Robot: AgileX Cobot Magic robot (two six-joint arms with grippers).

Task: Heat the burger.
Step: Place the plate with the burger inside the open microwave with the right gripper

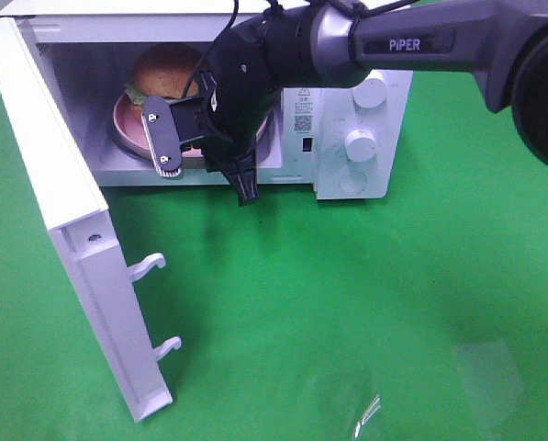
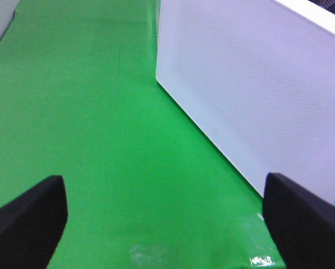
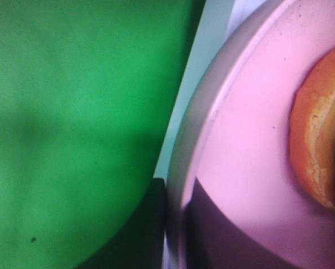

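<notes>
The burger (image 1: 162, 70), with a golden-brown bun and green lettuce, sits on a pink plate (image 1: 129, 124) inside the open microwave (image 1: 347, 179). My right gripper (image 1: 220, 156) reaches in from the right at the cavity's front and is shut on the plate's near rim. The right wrist view shows the plate (image 3: 240, 140) close up, the bun's edge (image 3: 319, 145) and one dark finger (image 3: 150, 224) against the rim. My left gripper (image 2: 167, 224) is open with nothing between its black fingertips (image 2: 27, 224); it hovers over the green cloth beside the door's outer face (image 2: 257, 84).
The microwave door (image 1: 62, 230) stands swung wide open at the left, with two latch hooks (image 1: 145, 266) on its inner edge. Two white knobs (image 1: 370, 92) sit on the panel at the right. Green cloth (image 1: 347, 322) covers the table in front.
</notes>
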